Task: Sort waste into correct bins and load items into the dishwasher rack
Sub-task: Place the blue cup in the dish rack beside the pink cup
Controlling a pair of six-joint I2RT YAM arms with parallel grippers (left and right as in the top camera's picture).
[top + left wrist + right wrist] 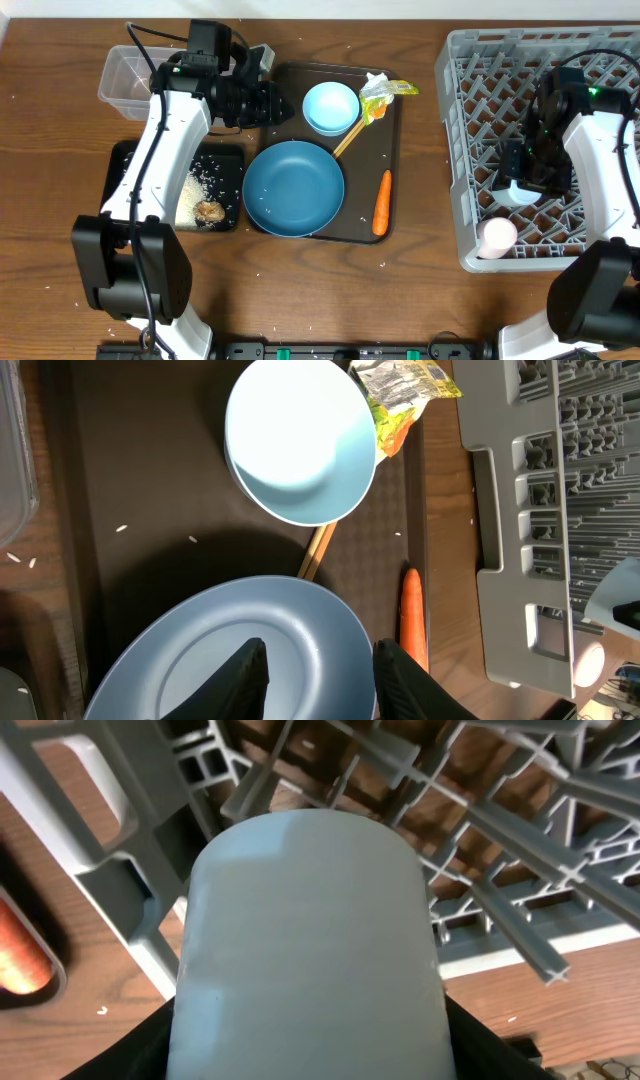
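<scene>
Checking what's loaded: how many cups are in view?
2: a pink cup in the near-left corner of the grey lattice dishwasher rack; a light-blue cup in the right gripper over it. The arm could hide others.

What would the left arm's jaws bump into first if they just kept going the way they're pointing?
Most likely the small light-blue bowl: in the wrist view the left jaws stand open and aim towards it, with nothing in between. How far off the bowl sits is hard to tell.

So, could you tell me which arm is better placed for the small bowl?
Left: the left claw hangs open by the small bowl; the right claw is in the rack, shut on a cup.
</scene>
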